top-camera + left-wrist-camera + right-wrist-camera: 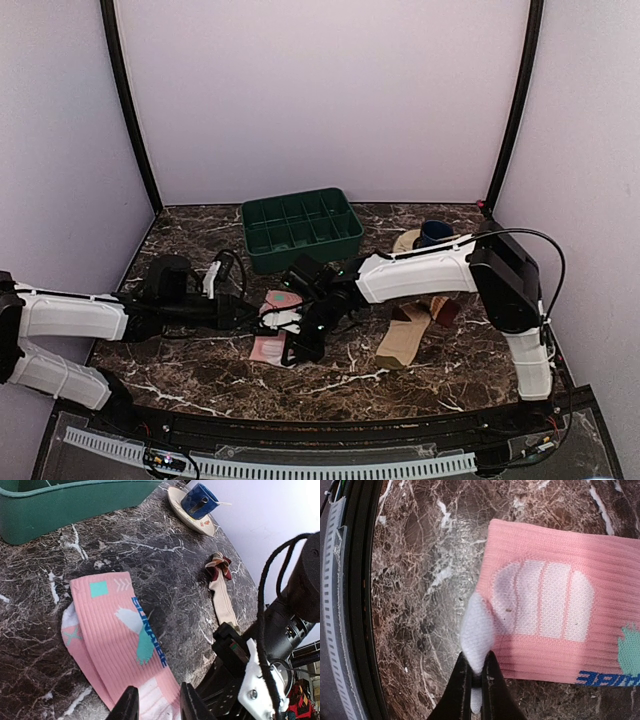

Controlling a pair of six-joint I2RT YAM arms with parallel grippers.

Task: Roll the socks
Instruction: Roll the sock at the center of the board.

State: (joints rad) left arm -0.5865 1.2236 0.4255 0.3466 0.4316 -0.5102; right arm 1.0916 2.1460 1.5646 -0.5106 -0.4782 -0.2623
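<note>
Pink sock: lies flat and unrolled on the bench, left of the middle; its white end points to the near edge and its other end points toward the green tray
Tan sock: lies well apart toward the right edge, short of the saucer and blue cup; its maroon end is bunched; nothing touches it
Right end effector: closed, pinching only the white tip at the pink sock's corner; the tip is pulled up into a small peak
Left end effector: jaws apart above the same white end; the pads do not touch the fabric
Stage: by my judgement the very start of the roll; no turn is formed yet
Risk, slip: the pinch holds very little cloth; a quick pull could free the tip
Risk, skew: lifting one corner alone may fold the sock on a slant; the roll would then come out cone-shaped and loose
Risk, drag: the flat sock may slide across the smooth stone instead of curling
Risk, crowding: both arms work the same end and could knock together
</note>
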